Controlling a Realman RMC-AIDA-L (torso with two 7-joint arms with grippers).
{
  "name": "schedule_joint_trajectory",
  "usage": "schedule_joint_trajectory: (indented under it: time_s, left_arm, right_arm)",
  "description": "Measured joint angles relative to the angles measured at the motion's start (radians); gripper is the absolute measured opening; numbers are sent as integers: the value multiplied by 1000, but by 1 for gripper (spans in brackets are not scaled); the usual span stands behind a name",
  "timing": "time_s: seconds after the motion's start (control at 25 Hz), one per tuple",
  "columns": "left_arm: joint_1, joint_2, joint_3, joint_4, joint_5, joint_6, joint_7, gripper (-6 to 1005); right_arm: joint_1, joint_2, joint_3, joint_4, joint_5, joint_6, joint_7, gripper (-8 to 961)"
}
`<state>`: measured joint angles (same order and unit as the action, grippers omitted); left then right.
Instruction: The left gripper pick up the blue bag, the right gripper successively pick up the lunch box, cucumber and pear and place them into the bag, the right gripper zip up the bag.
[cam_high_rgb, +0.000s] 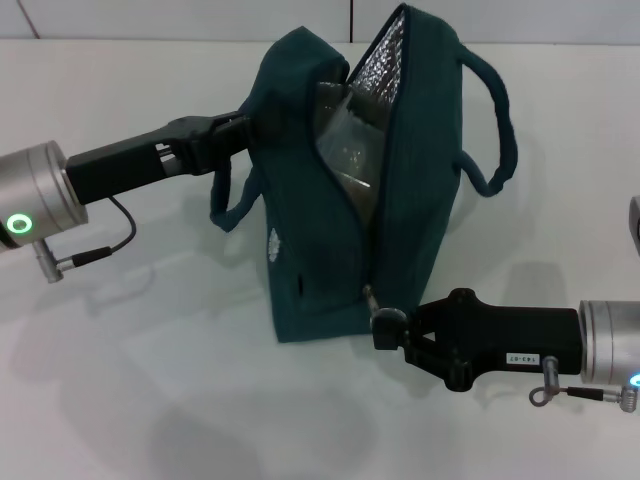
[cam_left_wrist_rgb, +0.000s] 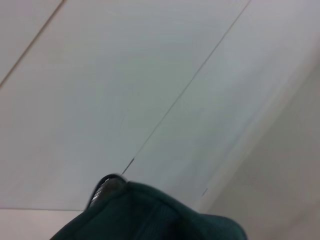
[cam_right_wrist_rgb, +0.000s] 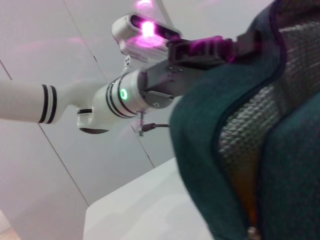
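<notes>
The blue bag (cam_high_rgb: 330, 270) stands upright on the white table, its top gaping and the silver foil lining (cam_high_rgb: 385, 60) showing. The clear lunch box (cam_high_rgb: 345, 140) is inside the opening. My left gripper (cam_high_rgb: 245, 128) is shut on the bag's upper left side and holds it up; that view shows teal fabric (cam_left_wrist_rgb: 150, 217). My right gripper (cam_high_rgb: 388, 325) is low at the bag's front, shut on the zipper pull (cam_high_rgb: 371, 296) at the bottom end of the open zipper. The right wrist view shows the bag (cam_right_wrist_rgb: 210, 140) and the left gripper (cam_right_wrist_rgb: 210, 47). Cucumber and pear are hidden.
The white table (cam_high_rgb: 150, 400) stretches around the bag, with a wall behind it. The bag's two loop handles (cam_high_rgb: 495, 120) hang out to either side. The left arm's cable (cam_high_rgb: 110, 245) droops near its silver wrist.
</notes>
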<state>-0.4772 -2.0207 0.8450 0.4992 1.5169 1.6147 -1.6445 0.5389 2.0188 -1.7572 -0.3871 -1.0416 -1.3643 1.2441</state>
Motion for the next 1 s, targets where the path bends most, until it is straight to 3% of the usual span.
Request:
schedule_joint_trajectory:
  time_s: [0.32, 0.76, 1.0]
  left_arm:
    - [3, -1, 1, 8, -1, 11, 15, 155]
    - [12, 7, 3, 19, 44, 36, 32, 617]
    - [29, 4, -2, 29, 27, 92, 107, 654]
  right_arm:
    - [-12, -5, 7, 22, 1, 7, -3, 17]
    - [-56, 0, 50, -16, 26, -22, -74, 18]
    - [-55, 2, 53, -24, 27, -17, -94, 19]
